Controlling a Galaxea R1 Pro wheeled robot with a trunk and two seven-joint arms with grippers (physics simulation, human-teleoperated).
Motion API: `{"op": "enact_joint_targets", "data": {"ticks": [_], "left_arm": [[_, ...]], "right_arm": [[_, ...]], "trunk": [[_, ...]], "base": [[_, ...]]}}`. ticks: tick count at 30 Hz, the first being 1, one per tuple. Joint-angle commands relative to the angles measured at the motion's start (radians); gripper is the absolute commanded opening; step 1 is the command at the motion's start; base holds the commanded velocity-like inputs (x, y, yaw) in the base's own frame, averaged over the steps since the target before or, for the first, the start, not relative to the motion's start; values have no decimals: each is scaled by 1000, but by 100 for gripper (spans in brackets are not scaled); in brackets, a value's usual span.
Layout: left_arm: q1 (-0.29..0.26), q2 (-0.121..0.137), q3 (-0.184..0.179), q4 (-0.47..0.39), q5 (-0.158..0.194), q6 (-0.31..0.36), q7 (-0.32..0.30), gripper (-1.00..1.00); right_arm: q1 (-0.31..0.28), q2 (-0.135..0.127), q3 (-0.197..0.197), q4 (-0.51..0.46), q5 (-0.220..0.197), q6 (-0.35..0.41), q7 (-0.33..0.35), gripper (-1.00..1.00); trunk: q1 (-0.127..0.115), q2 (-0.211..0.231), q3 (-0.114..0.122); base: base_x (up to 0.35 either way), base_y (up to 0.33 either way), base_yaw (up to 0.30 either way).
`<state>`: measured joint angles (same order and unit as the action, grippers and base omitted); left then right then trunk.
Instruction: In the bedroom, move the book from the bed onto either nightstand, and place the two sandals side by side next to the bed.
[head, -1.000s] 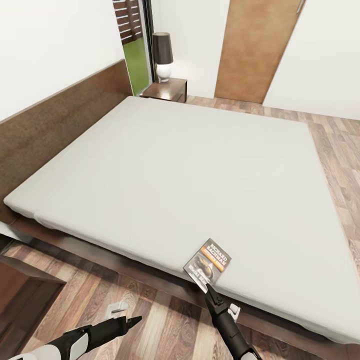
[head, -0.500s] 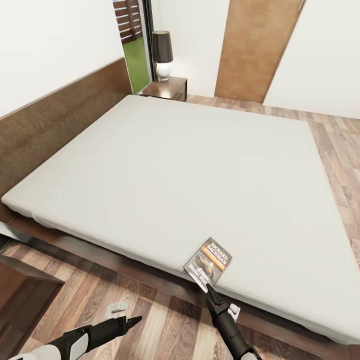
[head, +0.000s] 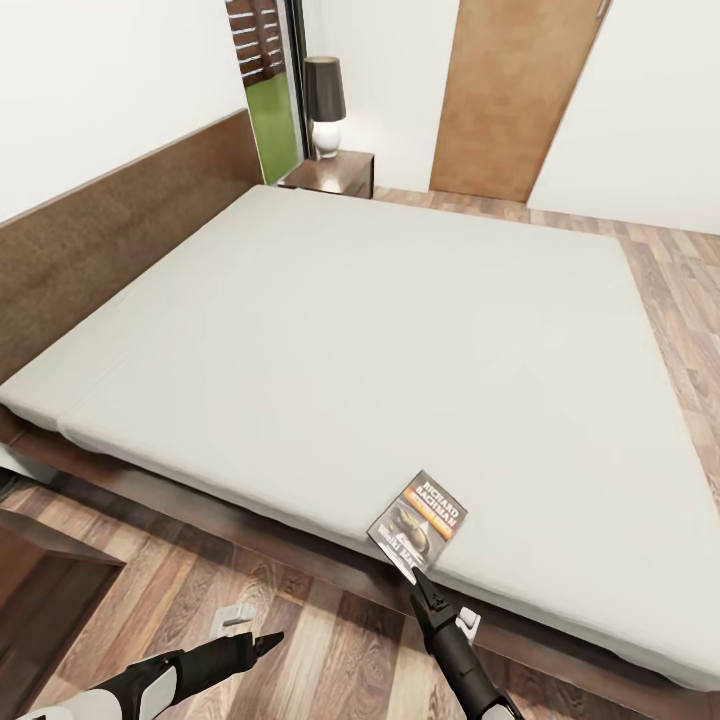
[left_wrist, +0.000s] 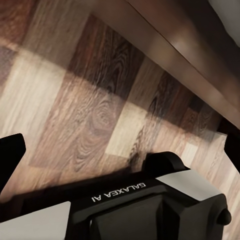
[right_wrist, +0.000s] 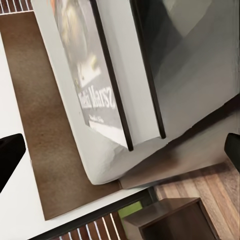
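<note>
The bed (head: 330, 330) takes up most of what I see from the head camera, its off-white mattress bare apart from the book (head: 418, 520), which lies flat at the near edge, just inside the dark wooden frame. So I judge the task barely begun: the book is not yet on a nightstand, and no sandals are in front of me to line up. The far nightstand (head: 335, 174) stands at the head corner with a lamp (head: 325, 105) on it, leaving only a modest bare strip of top for a book. Between me and the bed runs a band of plank floor (head: 330, 650), open enough for both arms to swing. My right gripper (head: 420, 583) points at the book's near corner, its tip touching or almost touching it; in the right wrist view the fingertips (right_wrist: 11, 152) stand wide apart with the book (right_wrist: 90, 80) ahead of them, so nothing is held. My left gripper (head: 268, 640) hangs low over the floor, its fingertips (left_wrist: 10, 155) likewise spread wide. The book's overhang at the mattress edge should give a finger room to slip underneath.
</note>
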<state>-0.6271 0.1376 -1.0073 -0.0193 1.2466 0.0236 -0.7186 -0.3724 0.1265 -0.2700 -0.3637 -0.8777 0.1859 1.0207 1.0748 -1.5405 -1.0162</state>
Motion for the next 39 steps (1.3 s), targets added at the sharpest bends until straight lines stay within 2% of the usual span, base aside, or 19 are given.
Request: {"op": "enact_joint_targets", "data": {"ticks": [1,4,25,31,39], "left_arm": [[0,0,-8,-1,10,3,-2,100],[0,0,-8,-1,10,3,-2,100],[0,2,-8,-1,10,3,-4,100],[0,2,-8,-1,10,3,-4,100],[0,2,-8,-1,10,3,-3,100]], "right_arm": [[0,0,-1,0,-7,10,3,100],[0,0,-1,0,-7,10,3,100],[0,0,-1,0,-7,9,3,100],[0,0,-1,0,-7,10,3,100],[0,0,-1,0,-7,9,3,100]], "trunk": [[4,-8,-4],[15,-29,-13],[15,-29,-13],[38,-71,-32],[38,-71,-32]], "base": [[0,0,0],[0,0,0],[0,0,0],[0,0,0],[0,0,0]]}}
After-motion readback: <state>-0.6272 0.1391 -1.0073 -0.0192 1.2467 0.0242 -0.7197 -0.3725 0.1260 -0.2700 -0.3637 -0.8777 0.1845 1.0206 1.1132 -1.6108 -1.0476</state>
